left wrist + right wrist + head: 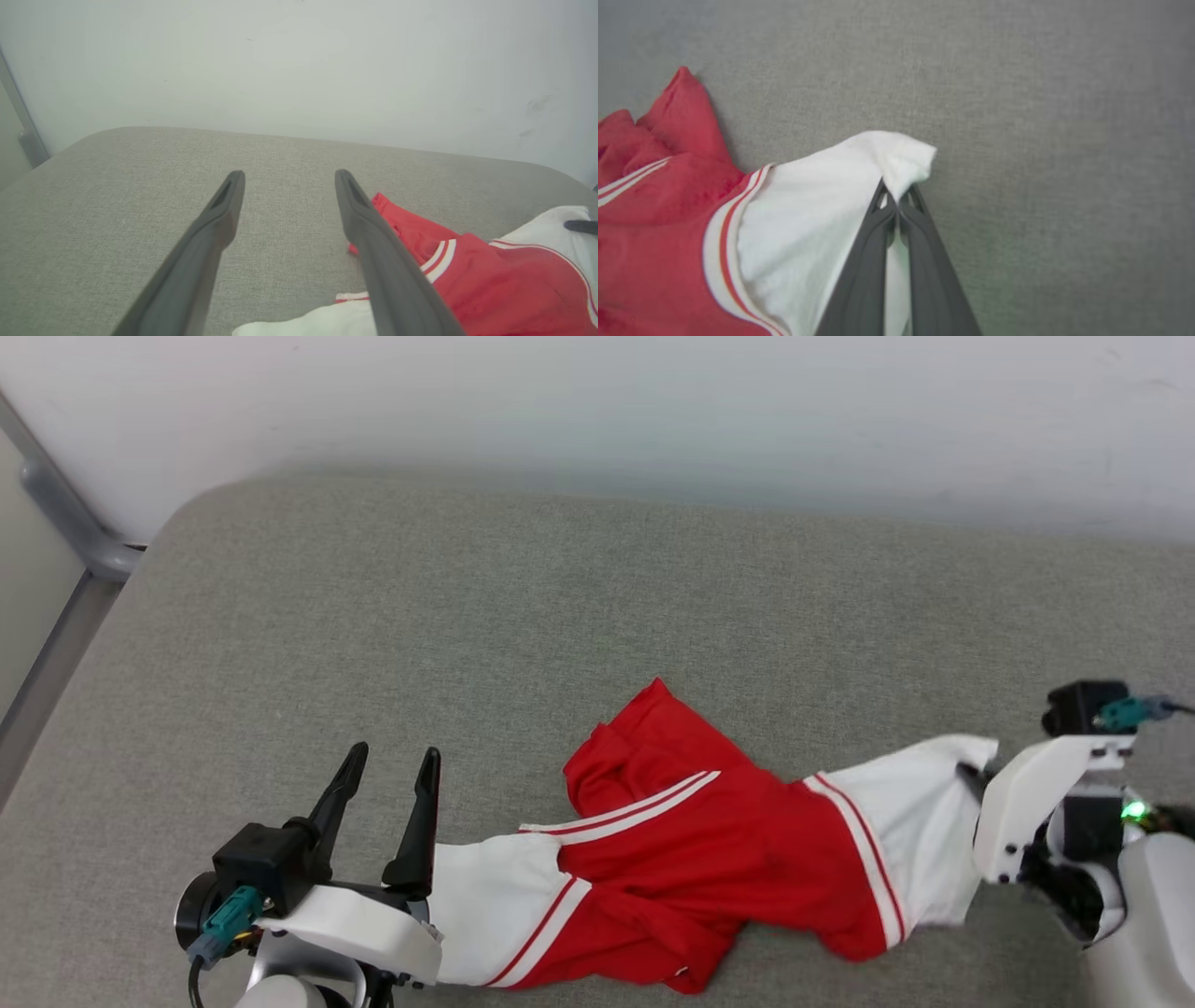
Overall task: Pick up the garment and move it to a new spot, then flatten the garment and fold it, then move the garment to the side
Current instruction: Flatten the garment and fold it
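1. Red cloth with white sleeve ends: the garment [728, 859] lies crumpled on the grey woven worktop [560, 616]. It is stretched sideways between the two tools, and its red middle is bunched and creased.
2. Progress, judged from the lay:
   - It is not flattened, not folded and not set aside.
   - Whether the move to a new spot is done, I cannot tell.
   - A pinch on one sleeve suggests either the pick-up or the start of spreading.
   - Most of the task is left.
3. Right tool [896, 198]:
   - The fingers are pressed together, with the tips nipping a small fold at the edge of one white sleeve end.
   - The cloth puckers just beyond the tips, and a strip of white shows between the fingers lower down.
   - The rest of that sleeve spreads to one side of the tool, flat on the worktop.
   - The red-and-white stripe trim and the red body lie farther out on the same side.
4. Left tool [395, 750]:
   - The jaws stand wide with nothing between them, and the fingers point out over bare worktop.
   - The other white sleeve end lies just beside this tool's right finger, near its base.
   - Whether they touch, I cannot tell.
5. Judgement: the hold is one-sided. A lift from here would trail the garment by a single sleeve. An even stretch calls for the left tool to take the sleeve beside it.
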Available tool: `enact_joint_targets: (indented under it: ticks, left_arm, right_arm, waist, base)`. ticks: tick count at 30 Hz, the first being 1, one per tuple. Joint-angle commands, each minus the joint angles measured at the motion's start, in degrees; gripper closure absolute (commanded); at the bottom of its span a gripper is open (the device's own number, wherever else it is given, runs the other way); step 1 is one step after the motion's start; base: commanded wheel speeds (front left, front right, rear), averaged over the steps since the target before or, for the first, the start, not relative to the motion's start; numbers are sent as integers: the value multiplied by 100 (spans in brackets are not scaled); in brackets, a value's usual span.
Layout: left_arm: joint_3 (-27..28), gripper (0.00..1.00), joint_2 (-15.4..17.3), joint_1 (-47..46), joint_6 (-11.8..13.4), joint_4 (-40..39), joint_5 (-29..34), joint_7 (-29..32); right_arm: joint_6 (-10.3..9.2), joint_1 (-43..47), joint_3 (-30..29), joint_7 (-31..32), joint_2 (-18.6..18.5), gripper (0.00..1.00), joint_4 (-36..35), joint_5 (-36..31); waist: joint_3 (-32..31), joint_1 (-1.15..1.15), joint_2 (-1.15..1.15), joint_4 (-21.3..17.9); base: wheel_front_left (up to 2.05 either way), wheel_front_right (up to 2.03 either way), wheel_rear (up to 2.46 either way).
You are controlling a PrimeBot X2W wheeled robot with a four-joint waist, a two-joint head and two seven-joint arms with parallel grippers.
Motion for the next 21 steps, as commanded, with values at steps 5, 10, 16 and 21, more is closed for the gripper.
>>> enact_joint_targets:
  ticks: [5,10,16,21]
  left_arm:
    - [-20,0,8,8,23,6,-22,-22]
    - [-47,0,24,59,34,4,-41,3]
    - [-68,0,40,107,39,40,-71,18]
    - [-65,0,62,131,57,66,-96,33]
  right_arm:
    - [-3,-393,-30,-332,-230,100,-779,-210]
    - [-4,-74,-820,-107,-310,100,-1421,-519]
    - [-4,528,-1945,-92,-156,100,-1322,-696]
    - [-3,926,-2484,-235,88,100,-1077,-737]
  waist:
    - [-55,-1,0,-123]
    - [-115,-1,0,-180]
    - [-124,-1,0,-166]
    - [-131,-1,0,-177]
  base:
    - [0,0,0]
    - [0,0,0]
    - [0,0,0]
    - [0,0,0]
